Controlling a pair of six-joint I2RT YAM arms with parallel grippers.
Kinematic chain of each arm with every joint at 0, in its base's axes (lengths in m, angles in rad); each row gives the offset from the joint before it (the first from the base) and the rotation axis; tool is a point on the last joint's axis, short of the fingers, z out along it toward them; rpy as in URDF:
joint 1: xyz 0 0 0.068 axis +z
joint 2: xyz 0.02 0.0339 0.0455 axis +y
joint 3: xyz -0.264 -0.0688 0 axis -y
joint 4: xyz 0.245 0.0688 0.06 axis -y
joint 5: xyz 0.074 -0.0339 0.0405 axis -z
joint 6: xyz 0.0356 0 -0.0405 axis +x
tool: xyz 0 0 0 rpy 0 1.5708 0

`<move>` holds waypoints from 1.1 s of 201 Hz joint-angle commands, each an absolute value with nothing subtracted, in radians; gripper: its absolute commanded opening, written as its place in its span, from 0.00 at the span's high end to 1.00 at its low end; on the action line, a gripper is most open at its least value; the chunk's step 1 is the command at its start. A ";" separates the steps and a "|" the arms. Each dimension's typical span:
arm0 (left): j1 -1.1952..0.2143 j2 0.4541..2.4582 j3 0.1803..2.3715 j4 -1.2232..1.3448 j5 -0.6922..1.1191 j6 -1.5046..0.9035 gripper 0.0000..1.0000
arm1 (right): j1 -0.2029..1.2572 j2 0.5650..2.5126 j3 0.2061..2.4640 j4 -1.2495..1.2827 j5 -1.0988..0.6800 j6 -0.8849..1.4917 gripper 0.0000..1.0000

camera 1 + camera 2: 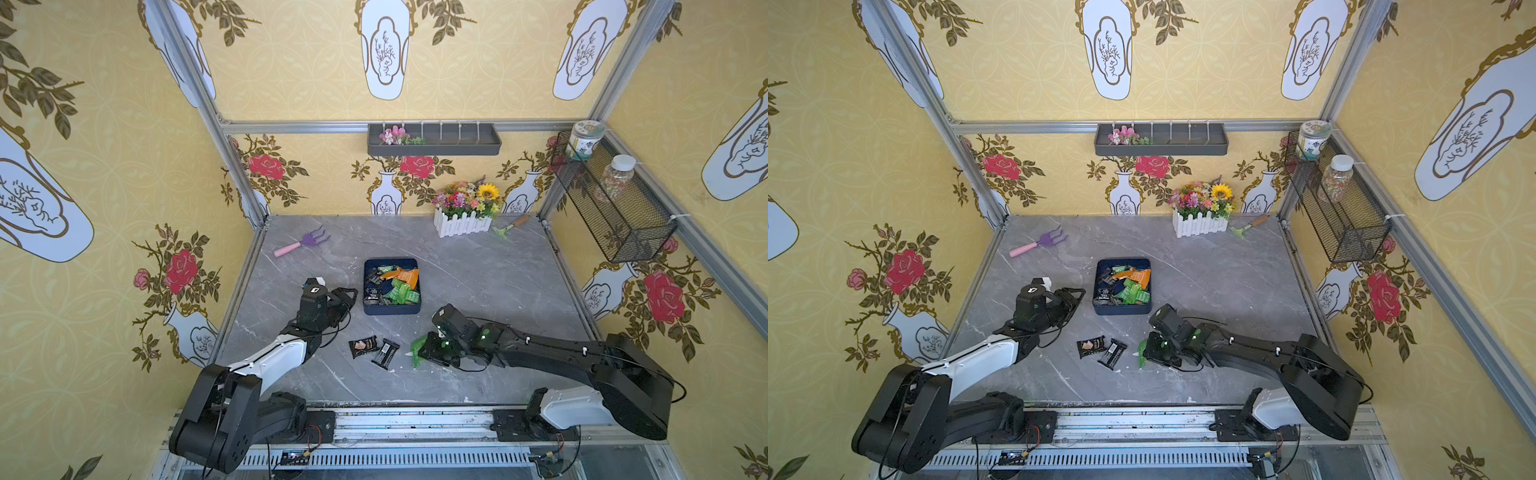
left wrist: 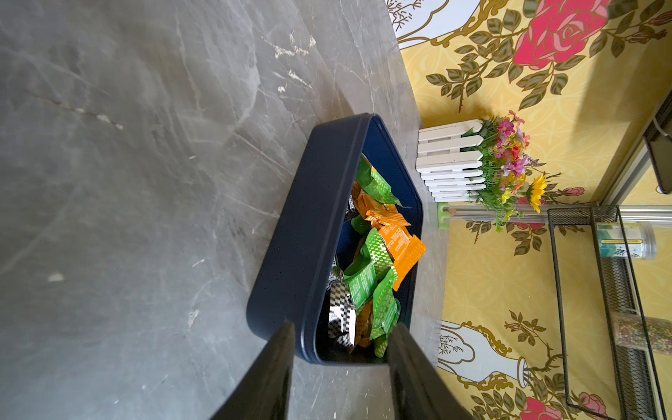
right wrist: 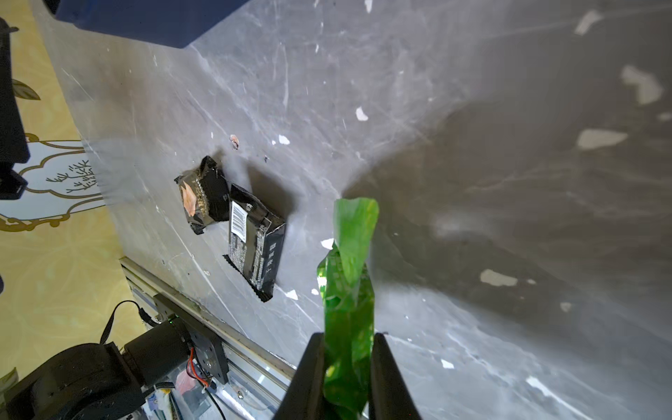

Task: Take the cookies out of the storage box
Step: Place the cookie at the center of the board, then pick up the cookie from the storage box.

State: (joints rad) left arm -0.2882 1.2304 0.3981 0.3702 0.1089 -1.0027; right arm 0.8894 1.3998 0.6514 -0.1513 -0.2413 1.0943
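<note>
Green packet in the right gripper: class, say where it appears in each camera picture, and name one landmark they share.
In a top view: green packet, front of centre, beside two black packets.
In a top view: green packet beside them.
Left wrist: not in it.
Right wrist: clamped in the right gripper.
Shared landmark: the black packets.

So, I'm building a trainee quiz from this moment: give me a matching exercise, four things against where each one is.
Things:
1 green packet outside the storage box
2 barcode-up black packet
3 orange packets
4 purple hand rake

Places:
a in the storage box
b pinched in the right gripper
c at the table's far left
d on the table, nearer the robot than the box

Pairs: 1-b, 2-d, 3-a, 4-c.
</note>
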 commanded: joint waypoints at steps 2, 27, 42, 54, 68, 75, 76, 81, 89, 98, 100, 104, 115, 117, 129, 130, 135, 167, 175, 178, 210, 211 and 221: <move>-0.287 1.225 0.396 0.384 0.119 -1.000 0.53 | 0.892 1.469 0.676 -0.035 -0.288 1.087 0.85; -0.287 1.203 0.402 0.348 0.119 -0.992 0.53 | 0.897 1.500 0.673 -0.020 -0.279 1.103 0.67; -0.287 1.193 0.402 0.332 0.116 -0.987 0.53 | 0.907 1.445 0.663 -0.063 -0.211 1.112 0.43; -0.287 1.191 0.400 0.333 0.115 -0.988 0.52 | 0.908 1.400 0.679 -0.130 -0.167 1.096 0.37; -0.287 1.194 0.403 0.337 0.115 -0.983 0.52 | 0.907 1.360 0.718 -0.232 -0.120 1.059 0.33; -0.287 1.201 0.408 0.337 0.116 -0.980 0.52 | 0.907 1.347 0.744 -0.279 -0.098 1.035 0.32; -0.288 1.202 0.409 0.337 0.116 -0.978 0.52 | 0.907 1.345 0.749 -0.286 -0.094 1.029 0.32; -0.287 1.209 0.414 0.339 0.118 -0.976 0.52 | 0.902 1.340 0.769 -0.316 -0.078 1.005 0.31; -0.287 1.221 0.422 0.338 0.123 -0.969 0.52 | 0.892 1.344 0.807 -0.341 -0.059 0.964 0.31; -0.288 1.230 0.432 0.336 0.127 -0.956 0.52 | 0.874 1.362 0.839 -0.345 -0.053 0.916 0.31; -0.288 1.233 0.435 0.336 0.128 -0.954 0.52 | 0.868 1.369 0.851 -0.346 -0.054 0.904 0.31; -0.290 1.237 0.439 0.336 0.127 -0.948 0.52 | 0.855 1.383 0.874 -0.350 -0.059 0.883 0.31; -0.297 1.242 0.453 0.331 0.125 -0.925 0.52 | 0.820 1.424 0.934 -0.358 -0.061 0.833 0.32; -0.299 1.242 0.457 0.328 0.125 -0.920 0.52 | 0.814 1.429 0.943 -0.358 -0.061 0.825 0.32; -0.311 1.236 0.487 0.297 0.119 -0.873 0.52 | 0.779 1.458 0.989 -0.352 -0.064 0.796 0.33; -0.313 1.236 0.490 0.292 0.118 -0.868 0.52 | 0.775 1.460 0.992 -0.352 -0.065 0.795 0.33; -0.323 1.234 0.506 0.270 0.108 -0.838 0.52 | 0.754 1.469 1.005 -0.346 -0.073 0.790 0.33; -0.442 1.279 0.698 0.022 -0.048 -0.524 0.50 | 0.663 1.496 1.014 -0.303 -0.129 0.787 0.34; -0.449 1.315 0.745 -0.028 -0.068 -0.478 0.49 | 0.654 1.496 1.011 -0.299 -0.131 0.788 0.34; -0.449 1.329 0.759 -0.041 -0.069 -0.466 0.49 | 0.652 1.496 1.010 -0.298 -0.133 0.788 0.34; -0.449 1.464 0.857 -0.038 0.004 -0.398 0.47 | 0.644 1.497 0.998 -0.278 -0.141 0.804 0.34; -0.449 1.469 0.859 -0.038 0.006 -0.396 0.48 | 0.644 1.496 0.998 -0.279 -0.141 0.805 0.35; -0.449 1.525 0.904 -0.047 0.026 -0.348 0.46 | 0.644 1.491 0.993 -0.275 -0.141 0.810 0.35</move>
State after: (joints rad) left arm -0.4469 1.4364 0.8394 0.0101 -0.0189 -0.4965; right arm 0.6468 1.4952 1.0016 -0.3099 -0.1299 0.8070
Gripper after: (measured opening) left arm 0.526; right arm 0.655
